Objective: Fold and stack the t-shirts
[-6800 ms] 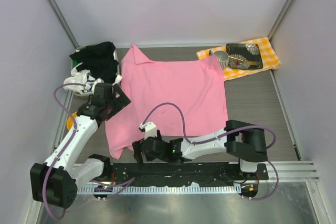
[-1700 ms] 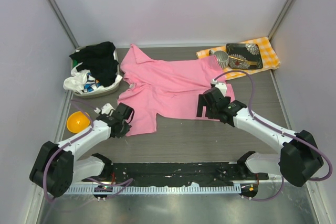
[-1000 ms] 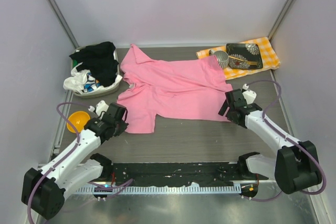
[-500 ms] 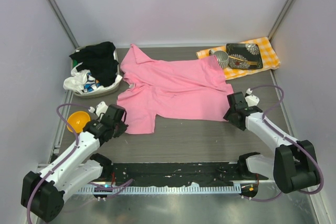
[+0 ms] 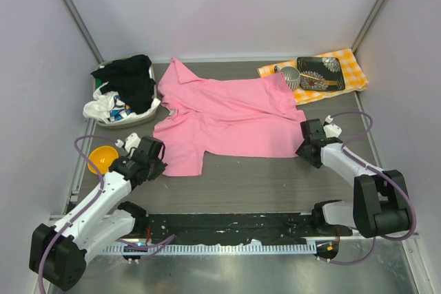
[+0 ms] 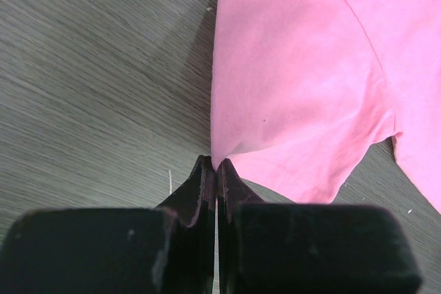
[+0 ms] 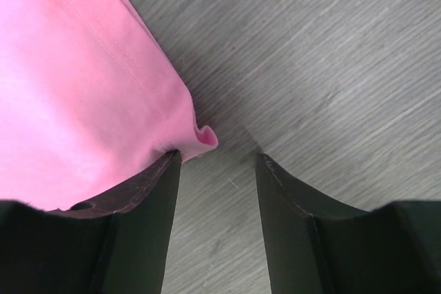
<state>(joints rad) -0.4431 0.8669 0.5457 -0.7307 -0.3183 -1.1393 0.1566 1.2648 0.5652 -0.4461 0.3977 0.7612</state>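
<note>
A pink t-shirt (image 5: 227, 118) lies folded across the middle of the table. My left gripper (image 5: 160, 165) sits at its front left corner, and in the left wrist view the gripper (image 6: 217, 164) is shut, pinching the edge of the pink t-shirt (image 6: 296, 87). My right gripper (image 5: 303, 151) is low at the front right corner. In the right wrist view the gripper (image 7: 217, 156) is open, bare table between its fingers, and the curled corner of the pink t-shirt (image 7: 69, 101) touches the tip of the left finger.
A basket (image 5: 138, 118) of black and white clothes stands at the back left. An orange bowl (image 5: 98, 160) lies beside my left arm. At the back right a yellow checked cloth (image 5: 348, 67) carries a black tray (image 5: 320, 74) and a cup (image 5: 291, 77).
The shirt, earlier spread flat, now lies folded. My right gripper has moved along the front edge to the right corner and its jaws have narrowed. The left gripper has closed on the shirt.
</note>
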